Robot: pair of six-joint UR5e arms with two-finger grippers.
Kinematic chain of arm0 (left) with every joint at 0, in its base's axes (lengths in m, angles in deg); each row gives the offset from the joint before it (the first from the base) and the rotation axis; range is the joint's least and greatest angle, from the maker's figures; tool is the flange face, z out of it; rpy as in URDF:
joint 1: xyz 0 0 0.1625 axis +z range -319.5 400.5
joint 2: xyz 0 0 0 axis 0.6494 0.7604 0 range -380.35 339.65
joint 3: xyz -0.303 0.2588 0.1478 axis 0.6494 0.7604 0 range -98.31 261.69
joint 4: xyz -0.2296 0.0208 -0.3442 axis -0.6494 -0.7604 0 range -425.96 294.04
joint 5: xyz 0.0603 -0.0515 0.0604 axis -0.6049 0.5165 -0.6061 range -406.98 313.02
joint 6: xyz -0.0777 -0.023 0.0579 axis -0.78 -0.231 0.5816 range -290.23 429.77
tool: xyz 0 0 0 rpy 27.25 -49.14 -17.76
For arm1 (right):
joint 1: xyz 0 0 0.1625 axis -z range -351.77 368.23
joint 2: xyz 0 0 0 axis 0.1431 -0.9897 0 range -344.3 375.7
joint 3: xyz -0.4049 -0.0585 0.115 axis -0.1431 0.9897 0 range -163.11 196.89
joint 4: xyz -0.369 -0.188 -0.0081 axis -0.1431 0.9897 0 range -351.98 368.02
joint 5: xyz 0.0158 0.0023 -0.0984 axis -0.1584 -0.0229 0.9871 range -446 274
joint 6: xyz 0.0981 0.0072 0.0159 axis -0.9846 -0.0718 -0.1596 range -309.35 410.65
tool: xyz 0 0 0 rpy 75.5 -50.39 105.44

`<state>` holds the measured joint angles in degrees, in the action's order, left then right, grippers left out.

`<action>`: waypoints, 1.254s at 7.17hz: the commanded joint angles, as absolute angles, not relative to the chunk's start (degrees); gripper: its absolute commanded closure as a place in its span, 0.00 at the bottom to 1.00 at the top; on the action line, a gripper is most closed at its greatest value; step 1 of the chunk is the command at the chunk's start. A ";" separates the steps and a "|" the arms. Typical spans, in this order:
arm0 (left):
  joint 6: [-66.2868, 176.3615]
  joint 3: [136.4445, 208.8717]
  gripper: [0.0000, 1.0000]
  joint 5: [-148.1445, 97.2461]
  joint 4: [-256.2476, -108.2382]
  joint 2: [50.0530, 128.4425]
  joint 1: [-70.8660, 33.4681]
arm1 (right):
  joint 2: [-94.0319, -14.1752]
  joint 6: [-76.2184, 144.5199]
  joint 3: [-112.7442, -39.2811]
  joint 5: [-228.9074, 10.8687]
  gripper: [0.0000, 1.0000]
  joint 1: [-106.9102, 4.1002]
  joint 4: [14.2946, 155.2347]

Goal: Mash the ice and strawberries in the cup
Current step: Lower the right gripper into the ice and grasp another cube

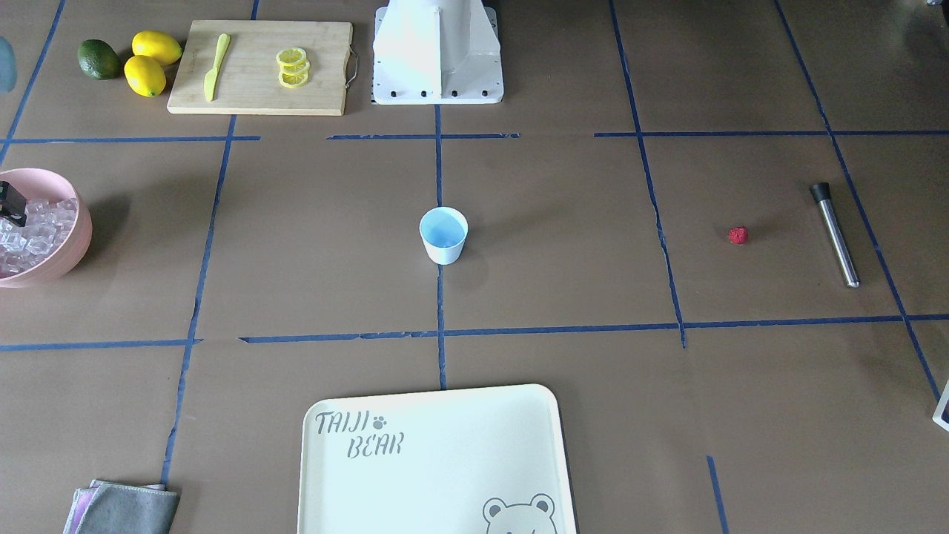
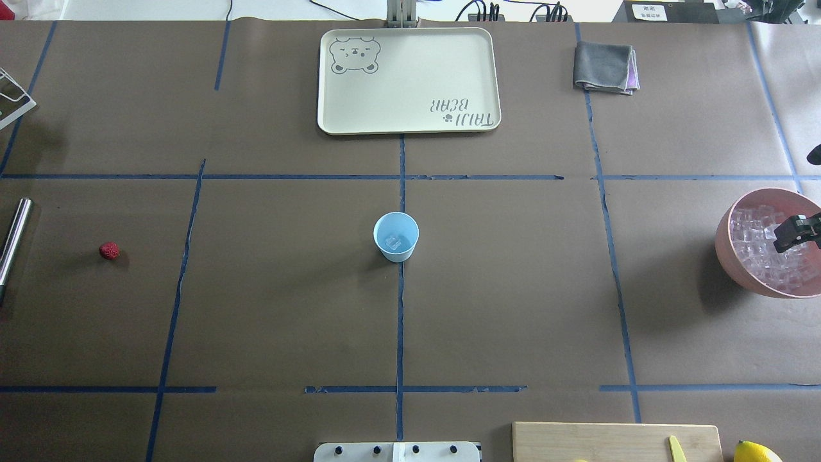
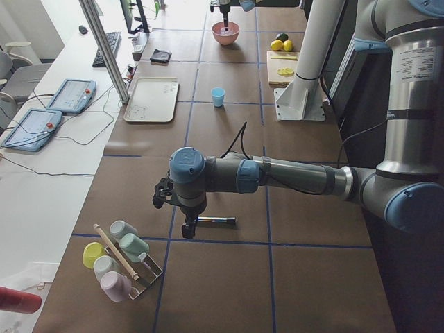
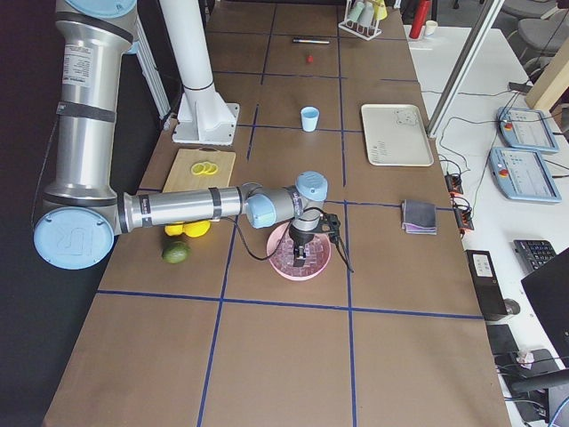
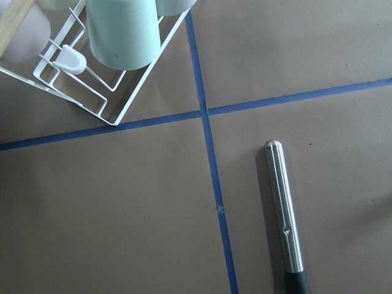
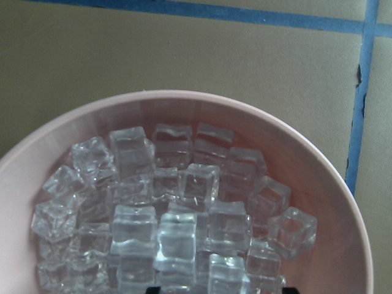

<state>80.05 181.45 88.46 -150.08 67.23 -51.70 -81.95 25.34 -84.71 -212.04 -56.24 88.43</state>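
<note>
Matte brown table (image 2: 256, 289), tapered cup (image 2: 399, 256) — maybe ice (image 2: 392, 242)

My table (image 2: 288, 308) is evenly and softly lit. In the overhead view the pink bowl (image 2: 726, 256) throws a soft shadow toward lower left. My right wrist view is sharp; the ice (image 6: 177, 233) shows small white glints.

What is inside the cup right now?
One clear ice cube lies at the bottom of the cup in the overhead view. The strawberry lies out on the table, not inside. Anything beneath the cube is hidden.
</note>
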 commanded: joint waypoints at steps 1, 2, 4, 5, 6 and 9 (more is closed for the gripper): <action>80.05 181.97 0.00 88.46 -149.99 67.19 -51.70 | -81.85 25.34 -84.00 -212.03 0.32 -56.20 88.35; 80.05 182.06 0.00 88.37 -149.99 67.19 -51.70 | -81.94 25.34 -84.00 -212.03 0.32 -56.20 88.35; 80.05 182.15 0.00 88.37 -149.99 67.19 -51.70 | -81.86 25.25 -84.00 -212.03 0.67 -56.20 88.44; 80.05 182.15 0.00 88.37 -149.90 67.19 -51.70 | -81.77 25.25 -84.09 -212.12 0.93 -56.28 88.44; 80.05 182.15 0.00 88.37 -149.99 67.19 -51.70 | -81.85 25.25 -84.44 -212.12 1.00 -56.37 88.35; 80.05 182.32 0.00 88.46 -149.99 67.19 -51.70 | -86.74 25.78 -93.44 -212.91 1.00 -60.23 90.62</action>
<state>80.05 182.23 88.44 -149.98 67.25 -51.70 -83.44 25.52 -88.09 -212.53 -58.60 89.16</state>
